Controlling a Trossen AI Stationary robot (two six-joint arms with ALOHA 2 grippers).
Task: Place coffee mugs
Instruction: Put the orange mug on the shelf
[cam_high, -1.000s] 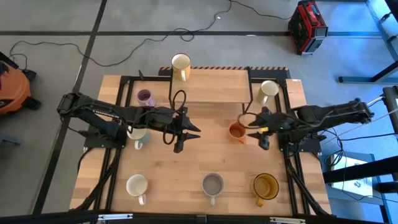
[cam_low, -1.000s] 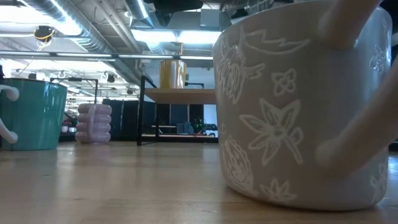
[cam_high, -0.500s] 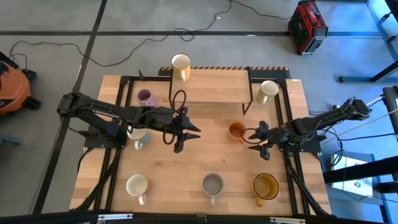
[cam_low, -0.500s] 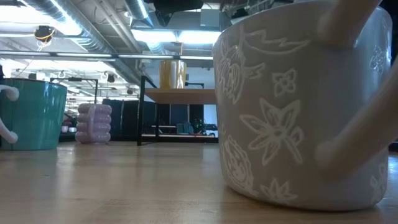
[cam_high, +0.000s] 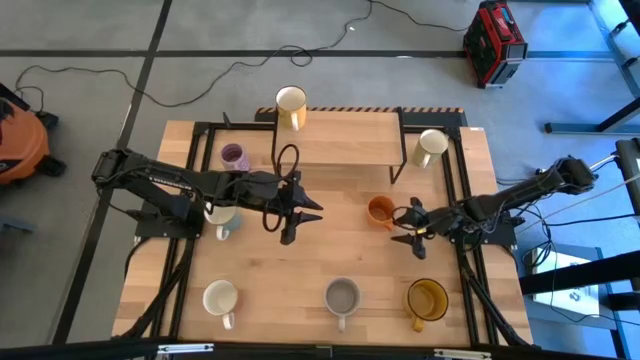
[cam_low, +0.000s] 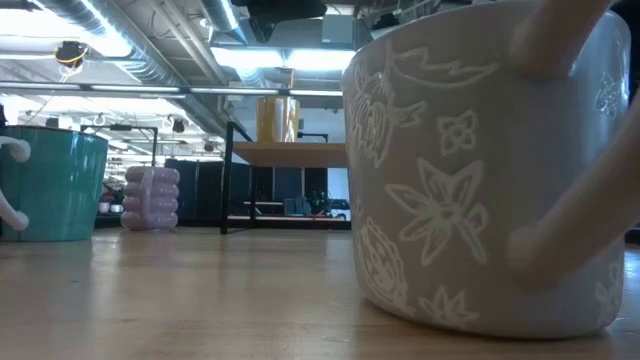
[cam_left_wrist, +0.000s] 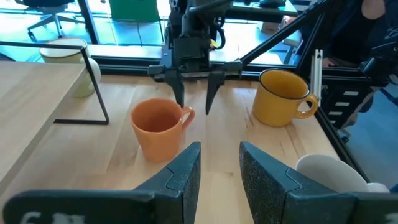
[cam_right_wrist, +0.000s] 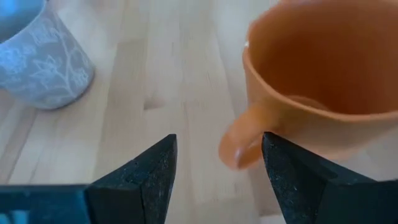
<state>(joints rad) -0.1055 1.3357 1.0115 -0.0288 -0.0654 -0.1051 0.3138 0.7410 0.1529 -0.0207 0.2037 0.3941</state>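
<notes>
The orange mug (cam_high: 380, 212) stands on the table right of centre, its handle (cam_right_wrist: 239, 142) toward the near right. My right gripper (cam_high: 411, 232) is open and low beside it, one finger on either side of the handle, and also shows in the left wrist view (cam_left_wrist: 194, 102). My left gripper (cam_high: 303, 215) is open and empty above mid-table. A yellow-gold mug (cam_high: 291, 100) stands on the shelf, with a cream mug (cam_high: 432, 143) and a lilac mug (cam_high: 234, 157) beside it. A cream mug (cam_high: 220, 297), a grey mug (cam_high: 343, 295) and an amber mug (cam_high: 427, 298) line the near edge.
A wooden shelf on a black frame (cam_high: 340, 140) stands at the table's far middle. A teal mug (cam_high: 222, 220) sits under my left arm. An orange vacuum (cam_high: 18, 140) and a red box (cam_high: 495, 42) stand on the floor beyond the table.
My right gripper has come down and moved a little toward the near edge, ending with its fingers around the orange mug's handle. The mug has stayed in place.
</notes>
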